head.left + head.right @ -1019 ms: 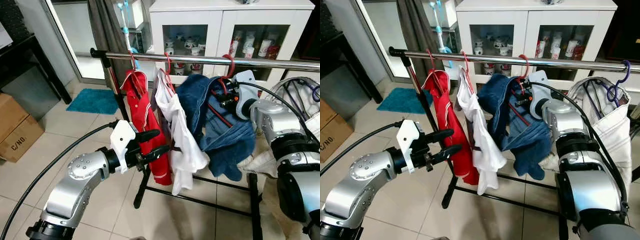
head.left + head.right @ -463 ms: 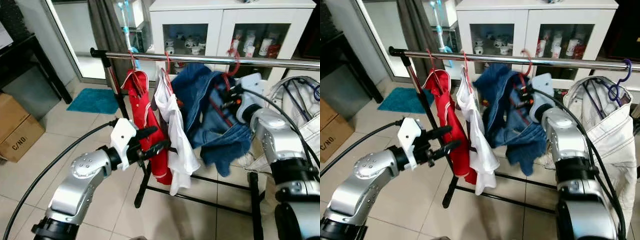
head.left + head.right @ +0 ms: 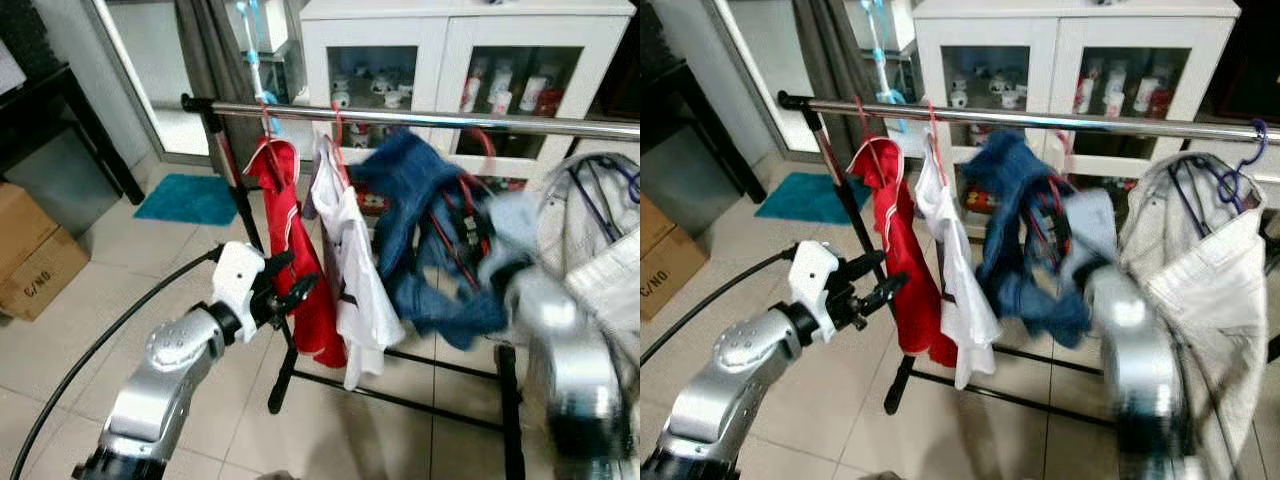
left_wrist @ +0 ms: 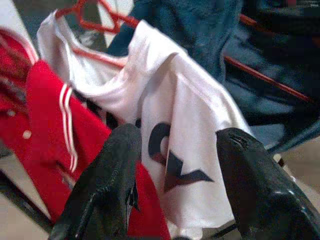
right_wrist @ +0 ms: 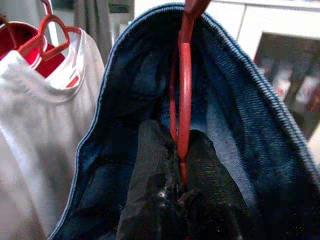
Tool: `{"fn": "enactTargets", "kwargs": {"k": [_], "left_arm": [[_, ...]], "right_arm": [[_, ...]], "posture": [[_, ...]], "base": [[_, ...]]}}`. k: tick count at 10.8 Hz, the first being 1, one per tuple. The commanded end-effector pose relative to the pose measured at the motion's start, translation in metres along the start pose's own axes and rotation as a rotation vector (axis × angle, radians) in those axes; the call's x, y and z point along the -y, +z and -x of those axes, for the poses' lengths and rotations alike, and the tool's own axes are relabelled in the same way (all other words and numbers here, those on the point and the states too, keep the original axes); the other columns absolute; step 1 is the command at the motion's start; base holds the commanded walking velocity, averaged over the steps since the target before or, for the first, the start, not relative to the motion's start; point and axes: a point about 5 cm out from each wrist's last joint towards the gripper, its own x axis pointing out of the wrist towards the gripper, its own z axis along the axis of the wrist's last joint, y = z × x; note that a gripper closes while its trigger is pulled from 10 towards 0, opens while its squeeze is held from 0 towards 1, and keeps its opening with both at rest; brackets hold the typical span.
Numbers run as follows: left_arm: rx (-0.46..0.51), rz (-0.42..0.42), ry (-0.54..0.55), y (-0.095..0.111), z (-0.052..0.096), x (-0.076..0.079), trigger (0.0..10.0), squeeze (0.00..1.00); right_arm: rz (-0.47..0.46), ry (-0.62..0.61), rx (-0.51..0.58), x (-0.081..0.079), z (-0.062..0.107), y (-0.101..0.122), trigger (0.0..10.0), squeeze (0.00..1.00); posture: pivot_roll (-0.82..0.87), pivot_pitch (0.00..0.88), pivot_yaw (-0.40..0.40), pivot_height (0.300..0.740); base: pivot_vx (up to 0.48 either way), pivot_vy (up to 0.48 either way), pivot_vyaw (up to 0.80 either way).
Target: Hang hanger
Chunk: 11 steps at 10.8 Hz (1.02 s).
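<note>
1. Nearest to us, our left gripper [image 3: 290, 290] floats low in front of the rack with its fingers spread and nothing between them. It has drifted a little closer to the red jacket [image 3: 300, 260] than a second ago, and its wrist view faces the white shirt [image 4: 175, 150].

2. Our right gripper [image 5: 172, 200] is clenched on the red hanger [image 5: 184, 95], the plastic pinched between its two black fingers inside the collar of the blue denim garment [image 3: 420, 230].

3. Our right arm [image 3: 560, 340] is smeared with motion blur, where a second ago it was sharp and steady. The denim has swung up and bunched, so we judge the arm is mid-move.

4. Behind, the steel rail [image 3: 400, 117] runs across the view. A red hook-like shape sits by the rail above the denim, but blur hides whether it is seated. A second ago the hook was held in front of the rail; we judge the hang unconfirmed.

5. Farthest back stands the white glass-door cabinet [image 3: 440, 40], where it was before.
</note>
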Motion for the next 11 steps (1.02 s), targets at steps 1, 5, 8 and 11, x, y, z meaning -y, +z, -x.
{"fn": "enactTargets", "kwargs": {"k": [1, 5, 8, 11], "left_arm": [[0.003, -0.019, 0.024, 0.003, 0.002, -0.004, 10.0, 0.0], [0.005, -0.013, 0.021, 0.004, -0.001, -0.001, 10.0, 0.0], [0.005, -0.014, 0.021, 0.003, -0.001, 0.0, 10.0, 0.0], [0.006, -0.015, 0.019, 0.003, -0.001, 0.001, 10.0, 0.0]], "right_arm": [[-0.001, -0.025, 0.06, -0.001, 0.002, 0.014, 0.0, 0.0], [-0.037, -0.007, -0.016, -0.021, 0.014, -0.001, 0.0, 0.0], [-0.021, 0.013, -0.033, -0.024, 0.015, -0.001, 0.0, 0.0], [-0.015, 0.027, -0.04, -0.026, 0.014, 0.0, 0.0, 0.0]], "posture": [[-0.06, 0.0, 0.106, 0.74], [-0.07, 0.0, 0.106, 0.74], [-0.07, 0.0, 0.098, 0.74], [-0.07, 0.0, 0.094, 0.74]], "base": [[0.0, 0.0, 0.0], [0.0, 0.0, 0.0], [0.0, 0.0, 0.0], [-0.198, 0.0, 0.0]]}}
